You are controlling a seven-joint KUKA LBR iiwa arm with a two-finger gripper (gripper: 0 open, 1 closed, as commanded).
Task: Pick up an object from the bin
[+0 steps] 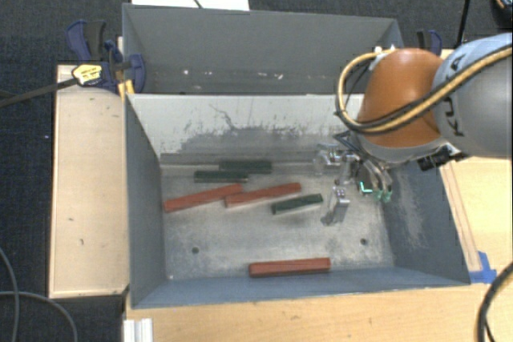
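Observation:
My gripper [334,210] hangs low in the right half of the bin, under the arm's orange cover. Just left of it lies a short dark green bar [296,205], its right end close to the gripper; I cannot tell if they touch. Beyond that bar, a red-brown bar [263,195] lies slightly tilted near the bin's middle. Nothing shows in the gripper's hold.
A second red-brown bar [202,198] lies at the left, end to end with the middle one. Two overlapping dark green bars [232,169] rest near the back wall. A third red-brown bar [289,267] lies along the front wall.

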